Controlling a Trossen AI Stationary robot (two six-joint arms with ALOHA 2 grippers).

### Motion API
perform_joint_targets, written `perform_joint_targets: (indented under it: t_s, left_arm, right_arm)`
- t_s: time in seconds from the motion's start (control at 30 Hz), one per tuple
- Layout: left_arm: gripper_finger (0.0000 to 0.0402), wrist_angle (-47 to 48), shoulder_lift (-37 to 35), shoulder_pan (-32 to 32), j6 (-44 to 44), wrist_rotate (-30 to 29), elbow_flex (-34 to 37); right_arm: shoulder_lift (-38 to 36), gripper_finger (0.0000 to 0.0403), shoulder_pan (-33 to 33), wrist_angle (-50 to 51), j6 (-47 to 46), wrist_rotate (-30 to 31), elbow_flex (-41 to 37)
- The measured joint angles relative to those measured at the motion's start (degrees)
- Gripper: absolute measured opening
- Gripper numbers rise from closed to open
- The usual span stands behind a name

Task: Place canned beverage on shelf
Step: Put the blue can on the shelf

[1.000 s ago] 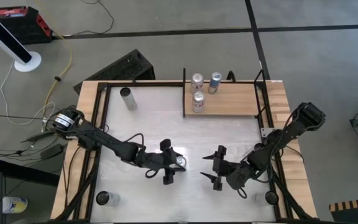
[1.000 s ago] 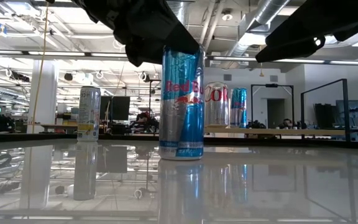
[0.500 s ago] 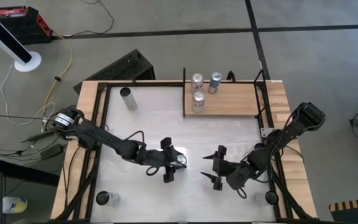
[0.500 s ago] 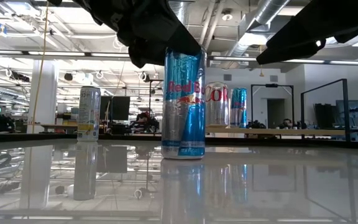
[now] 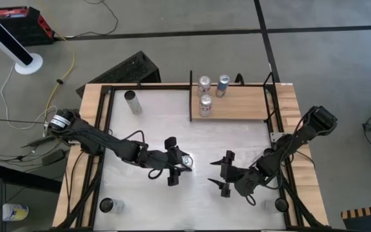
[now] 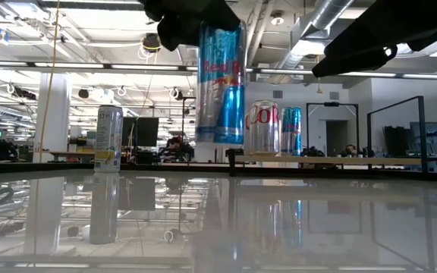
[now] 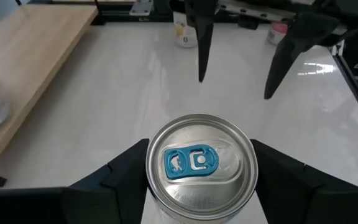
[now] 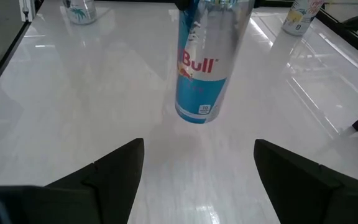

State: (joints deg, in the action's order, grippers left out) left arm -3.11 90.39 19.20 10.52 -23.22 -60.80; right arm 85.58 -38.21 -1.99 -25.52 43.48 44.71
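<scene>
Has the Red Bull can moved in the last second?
Yes. The Red Bull can, shut in the left gripper, has risen off the table; it now hangs above the shelf board's level.

Open-plan lab: exposed ceiling ducts (image 6: pixel 332 11), desks with monitors (image 6: pixel 144 130) beyond the table.

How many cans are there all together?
7: three on the wooden shelf at and; one at the table's far left; two at its near corners; one Red Bull can lifted by the left gripper.
</scene>
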Motion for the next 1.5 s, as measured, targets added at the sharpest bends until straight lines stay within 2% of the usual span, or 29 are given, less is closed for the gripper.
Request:
perform_joint_targets:
  t_s: [0.37,0.57,0.73,0.87,0.97,1.1,1.3,1.5]
  left_arm:
    - [0.0221,0.6,-0.1,-2.1,-1.5,0.2,-0.5]
    - [0.0221,0.8,-0.1,-8.1,-1.5,8.0,-1.9]
    - [0.0221,0.5,1.0,-13.0,-5.1,12.8,-6.2]
    - [0.0221,1.6,3.6,-16.3,-9.1,15.2,-13.3]
    - [0.0221,3.7,7.6,-19.3,-11.5,17.0,-21.5]
    - [0.0221,10.0,15.5,-23.1,-13.4,21.9,-34.5]
    - [0.0221,19.6,26.9,-27.9,-18.7,23.8,-53.7]
    - [0.0221,24.0,36.6,-32.4,-19.3,29.2,-65.6]
  right_arm:
    - [0.0,0.0327,0.0,0.2,0.0,0.1,0.0]
    - [-0.2,0.0327,-0.5,0.5,2.1,1.9,0.0]
    - [-3.7,0.0327,-3.1,5.5,4.4,5.6,0.0]
    - [-11.2,0.0327,-4.5,12.8,5.0,9.3,0.0]
    - [-18.3,0.0327,-4.5,17.5,5.2,10.3,0.0]
    - [-27.0,0.0327,-3.6,21.0,6.0,13.3,-0.1]
    - [-37.0,0.0327,-1.7,24.3,10.7,18.2,0.0]
    - [-44.9,0.0327,1.8,27.6,12.5,18.8,0.0]
